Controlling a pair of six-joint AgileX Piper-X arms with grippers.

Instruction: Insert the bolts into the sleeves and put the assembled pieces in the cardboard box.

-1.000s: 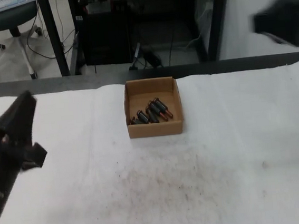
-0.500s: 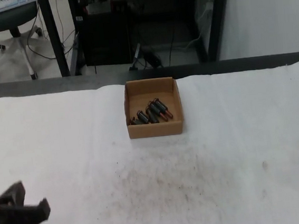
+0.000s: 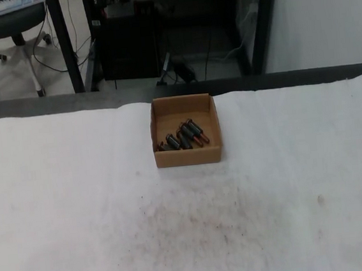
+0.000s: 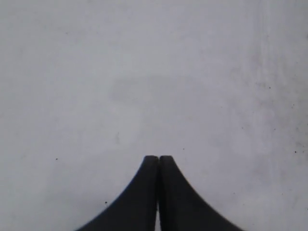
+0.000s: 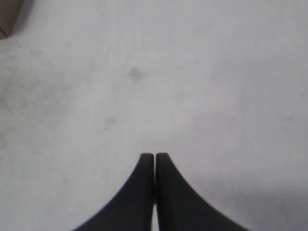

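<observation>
One box (image 3: 188, 156), open top up. It sits toward the table's (image 3: 49, 103) far edge, about midway between the left and right edges.

Inside the box I see the assembled pieces (image 3: 192, 132). They lie flat on the floor in the near half, bunched side by side. I count four, but the ones toward the box's near left corner overlap, so I can't be sure of the number.

Their long axes all slant the same way, from far left to near right. The reddish ends point toward the box's near right corner and the dark ends toward the far left.

A white cloth (image 3: 76, 184) covers the table up to its dark far edge. There is one grey, speckled smudge (image 3: 201, 213) on the cloth between the box and the near edge.

My left gripper (image 4: 159, 160) hangs over bare cloth, its two fingers pinched tight and meeting along their inner faces.

My right gripper (image 5: 154, 157) is the same, with two fingers pressed together over lightly spotted cloth.
</observation>
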